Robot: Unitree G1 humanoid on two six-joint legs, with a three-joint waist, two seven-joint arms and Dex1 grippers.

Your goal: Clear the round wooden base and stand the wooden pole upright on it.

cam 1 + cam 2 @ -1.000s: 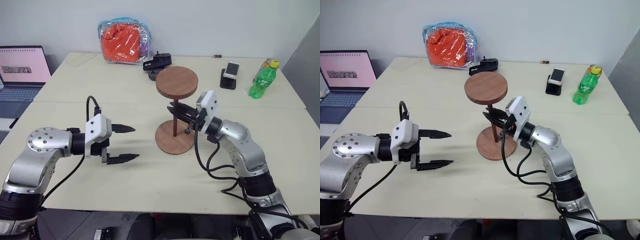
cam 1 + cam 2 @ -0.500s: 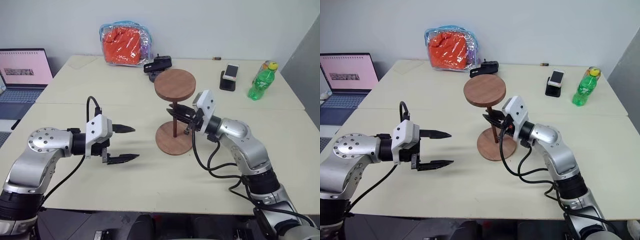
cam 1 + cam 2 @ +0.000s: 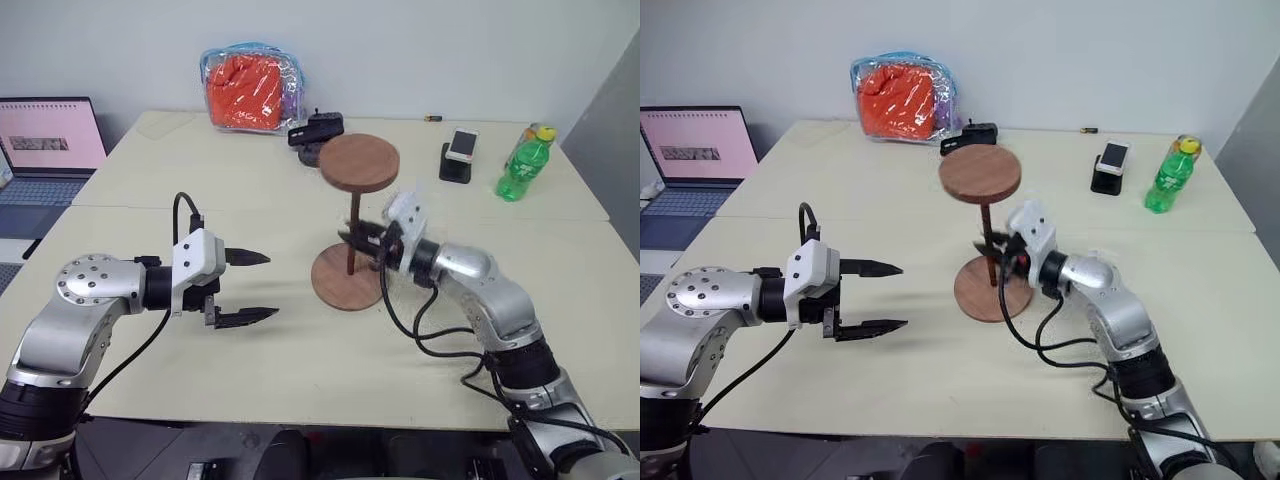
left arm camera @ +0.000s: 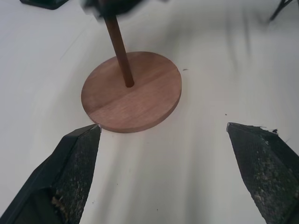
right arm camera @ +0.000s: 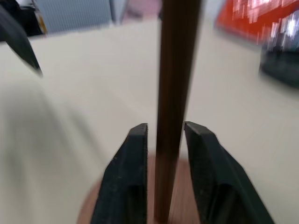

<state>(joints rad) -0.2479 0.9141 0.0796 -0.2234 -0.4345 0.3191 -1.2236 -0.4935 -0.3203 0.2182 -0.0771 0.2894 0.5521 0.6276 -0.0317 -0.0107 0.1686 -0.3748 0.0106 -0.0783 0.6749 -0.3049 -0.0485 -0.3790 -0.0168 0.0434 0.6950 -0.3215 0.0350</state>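
The round wooden base (image 3: 335, 288) lies flat mid-table, with the wooden pole (image 3: 353, 222) standing upright in its centre hole and the pole's disc (image 3: 359, 163) on top. My right gripper (image 3: 362, 240) is at the pole's lower half, one jaw on each side. In the right wrist view the pole (image 5: 172, 93) runs between the fingers (image 5: 135, 154), with a narrow gap on one side. My left gripper (image 3: 270, 286) hangs open and empty to the left of the base, well apart from it. In the left wrist view, base (image 4: 149, 93) and pole (image 4: 117, 42) stand ahead of its fingers.
At the back stand an orange bag (image 3: 243, 85), a black device (image 3: 314, 132), a phone on a stand (image 3: 460, 148) and a green bottle (image 3: 522, 160). A laptop (image 3: 45, 140) sits on a side table at the left. A seam runs across the table (image 3: 150, 208).
My right gripper has sunk along the pole and its jaws have parted slightly. The pole now stands straighter, its top disc shifted a little right. The left arm has not moved.
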